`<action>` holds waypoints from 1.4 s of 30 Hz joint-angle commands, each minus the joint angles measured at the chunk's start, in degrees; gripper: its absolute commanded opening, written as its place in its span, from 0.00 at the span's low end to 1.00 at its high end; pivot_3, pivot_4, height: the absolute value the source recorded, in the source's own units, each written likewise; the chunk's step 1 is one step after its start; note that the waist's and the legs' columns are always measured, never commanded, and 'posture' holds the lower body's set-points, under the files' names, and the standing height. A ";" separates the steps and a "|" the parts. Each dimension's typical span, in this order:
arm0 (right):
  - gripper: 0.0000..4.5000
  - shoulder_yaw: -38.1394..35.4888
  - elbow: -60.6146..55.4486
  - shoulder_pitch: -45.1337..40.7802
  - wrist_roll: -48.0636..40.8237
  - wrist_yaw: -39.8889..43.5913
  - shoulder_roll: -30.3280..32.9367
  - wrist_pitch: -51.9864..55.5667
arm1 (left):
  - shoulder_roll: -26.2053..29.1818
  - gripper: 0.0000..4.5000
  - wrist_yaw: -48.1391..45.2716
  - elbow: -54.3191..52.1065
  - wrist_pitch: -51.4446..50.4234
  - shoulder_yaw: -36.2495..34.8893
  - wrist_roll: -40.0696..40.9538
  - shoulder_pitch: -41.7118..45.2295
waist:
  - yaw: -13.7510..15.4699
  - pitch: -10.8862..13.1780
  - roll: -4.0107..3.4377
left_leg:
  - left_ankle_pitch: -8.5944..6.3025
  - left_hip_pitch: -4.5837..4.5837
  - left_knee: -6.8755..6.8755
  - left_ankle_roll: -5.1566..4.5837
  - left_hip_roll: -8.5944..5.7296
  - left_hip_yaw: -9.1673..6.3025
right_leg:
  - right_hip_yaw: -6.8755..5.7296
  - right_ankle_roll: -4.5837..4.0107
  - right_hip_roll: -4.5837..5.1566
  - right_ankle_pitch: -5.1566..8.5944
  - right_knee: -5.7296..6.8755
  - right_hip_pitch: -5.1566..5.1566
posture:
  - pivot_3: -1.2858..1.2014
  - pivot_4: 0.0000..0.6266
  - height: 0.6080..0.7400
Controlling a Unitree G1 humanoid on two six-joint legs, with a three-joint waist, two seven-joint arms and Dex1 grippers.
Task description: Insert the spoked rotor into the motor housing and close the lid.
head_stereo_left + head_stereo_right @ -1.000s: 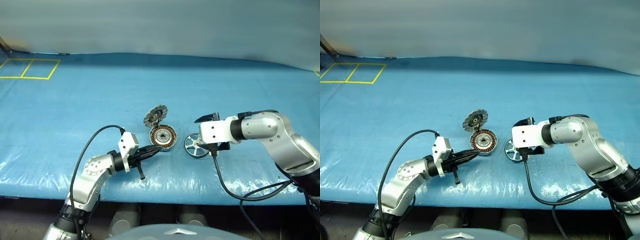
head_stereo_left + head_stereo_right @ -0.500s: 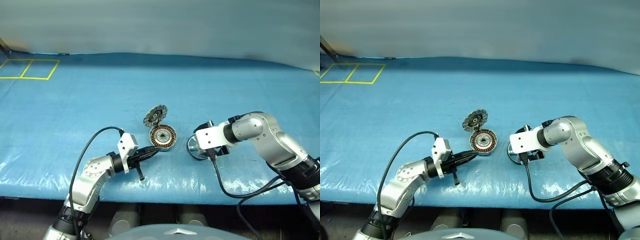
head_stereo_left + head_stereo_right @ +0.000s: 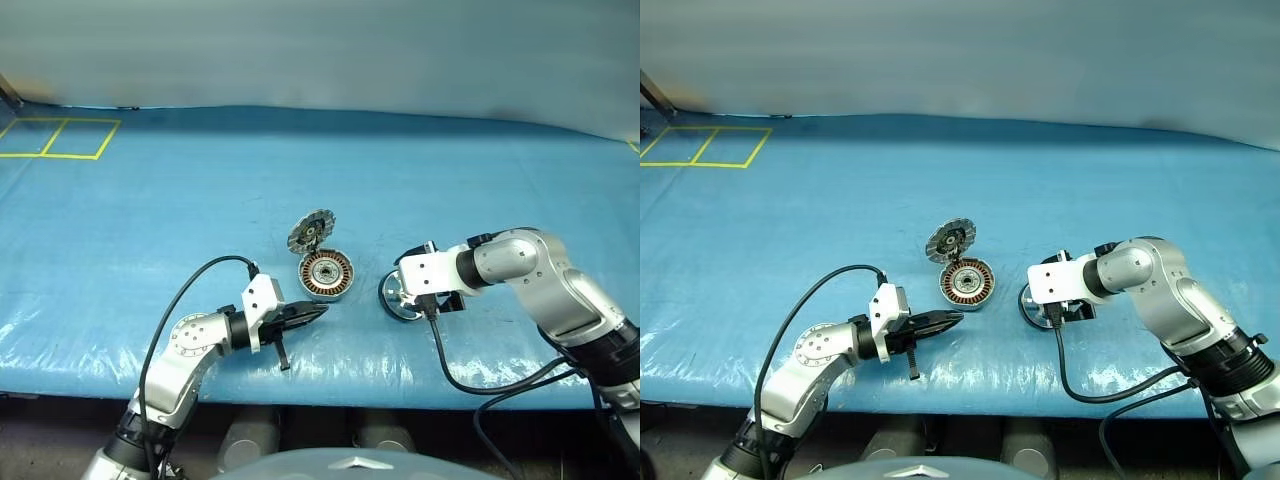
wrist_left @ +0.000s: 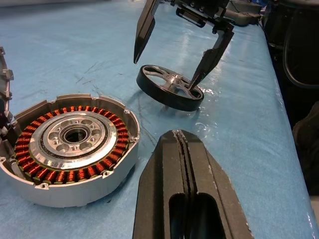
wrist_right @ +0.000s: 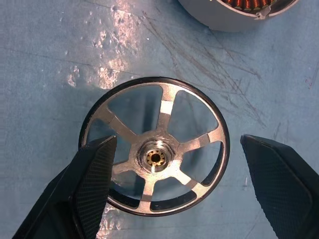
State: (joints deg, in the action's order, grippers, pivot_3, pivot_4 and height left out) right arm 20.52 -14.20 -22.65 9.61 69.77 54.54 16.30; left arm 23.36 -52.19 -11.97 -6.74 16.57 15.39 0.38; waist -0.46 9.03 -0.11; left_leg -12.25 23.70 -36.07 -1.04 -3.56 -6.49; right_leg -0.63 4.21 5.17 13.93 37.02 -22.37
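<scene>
On the blue mat, just right of the motor housing [image 3: 326,273], the spoked rotor [image 5: 154,159] is straddled by the spread right gripper [image 4: 172,62]; pickup is in hand. Next, the fingers must be closed across the rim. The left gripper [image 3: 318,311] is pressed together, empty.
</scene>
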 commanded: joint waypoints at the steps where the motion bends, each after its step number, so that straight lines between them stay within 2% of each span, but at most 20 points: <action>1: 0.94 -3.45 -2.55 1.11 -1.86 -0.74 0.13 1.93 | 0.29 0.00 -0.74 -0.72 2.44 0.90 -1.08 0.53 | -0.01 0.00 0.00 | 0.00 0.00 0.00 0.00 0.00 0.00 | 0.00 0.00 0.00 0.00 0.00 0.00 | 0.52 0.24 1.00; 4: 0.94 -4.66 -3.68 2.56 -3.99 -0.40 0.10 4.22 | 0.68 0.00 -1.19 0.58 4.44 1.69 -3.04 1.42 | -0.04 0.00 0.00 | 0.00 -0.02 -0.01 -0.01 0.01 0.02 | 0.01 0.00 0.00 0.00 0.02 0.00 | 0.52 0.24 1.00; 17: 0.94 -1.96 -0.92 3.94 -2.28 -1.66 -1.01 4.71 | 0.86 0.00 -2.59 6.39 9.95 1.43 -4.11 3.15 | -0.08 -0.01 0.00 | 0.01 -0.04 -0.08 -0.03 0.01 0.07 | 0.02 0.02 0.00 -0.06 0.05 0.03 | 0.52 0.24 1.00; 20: 0.81 -1.46 -0.08 3.79 -1.56 -1.64 -0.65 3.93 | 0.84 0.00 -2.54 6.83 10.27 1.38 -4.17 3.16 | -0.08 -0.01 0.00 | 0.01 -0.07 -0.10 -0.04 0.01 0.07 | 0.02 0.03 -0.01 -0.06 0.05 0.07 | 0.52 0.24 1.00; 26: 0.38 -0.91 0.48 3.96 -0.83 -1.52 -0.60 3.22 | 0.89 0.00 -2.13 6.67 10.10 1.27 -4.30 3.00 | -0.12 -0.02 0.01 | 0.02 -0.13 -0.13 -0.05 0.02 0.09 | 0.03 0.06 -0.01 -0.09 0.05 0.13 | 0.52 0.24 1.00; 27: 0.34 -0.83 0.45 4.01 -0.72 -1.60 -0.71 3.15 | 0.93 0.00 -2.11 6.48 10.05 1.29 -4.29 2.98 | -0.12 -0.03 0.01 | 0.02 -0.17 -0.13 -0.05 0.02 0.09 | 0.03 0.06 -0.01 -0.09 0.05 0.19 | 0.52 0.24 1.00; 35: 0.34 -1.88 -0.27 4.03 -1.17 -3.12 -1.82 3.45 | 0.92 0.00 -1.53 4.90 9.27 1.36 -4.09 2.93 | -0.16 -0.03 0.01 | 0.03 -0.25 -0.18 -0.06 0.03 0.08 | 0.02 0.09 -0.02 -0.11 0.05 0.31 | 0.52 0.24 1.00; 42: 0.34 -9.29 -5.14 4.96 -8.73 -8.64 -8.52 8.35 | -0.16 0.00 1.10 4.71 8.58 -2.09 -1.34 2.62 | -0.13 -0.03 -0.01 | 0.03 -0.20 -0.18 -0.06 0.05 0.06 | 0.04 0.02 -0.03 -0.15 0.08 0.24 | 0.52 0.24 1.00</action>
State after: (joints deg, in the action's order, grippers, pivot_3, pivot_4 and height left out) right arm 14.88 -16.24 -17.15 3.40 62.34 46.36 23.68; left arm 23.28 -52.00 -4.80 1.78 16.55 12.35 3.05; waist -0.59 9.00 -0.12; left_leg -12.21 23.51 -36.25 -1.10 -3.52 -6.42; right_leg -0.59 4.23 5.14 13.77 37.11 -22.16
